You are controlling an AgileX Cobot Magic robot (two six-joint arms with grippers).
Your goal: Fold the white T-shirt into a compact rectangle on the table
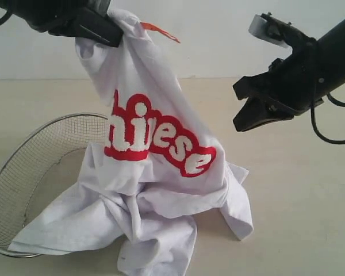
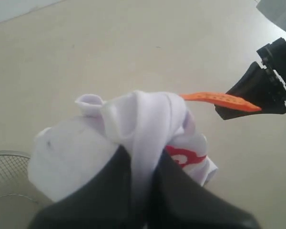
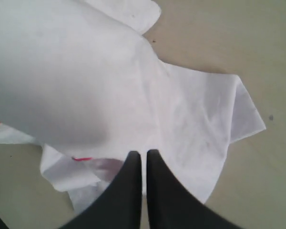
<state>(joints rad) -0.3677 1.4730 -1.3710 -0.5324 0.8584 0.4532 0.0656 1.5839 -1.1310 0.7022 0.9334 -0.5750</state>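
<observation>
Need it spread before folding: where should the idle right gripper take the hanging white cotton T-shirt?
Probably the flat loose corner of the white cotton T-shirt on the beige table, nearest the right gripper. Come in low from the right: it juts clear of the bunched folds. The left gripper pinches the collar end.

White T-shirt [image 2: 81,150] in left hand [image 2: 142,160]

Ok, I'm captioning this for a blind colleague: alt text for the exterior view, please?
The left gripper holds a white T-shirt up by its collar, the rest crumpled on the beige table by a wire basket. The right gripper hangs shut, empty.
</observation>
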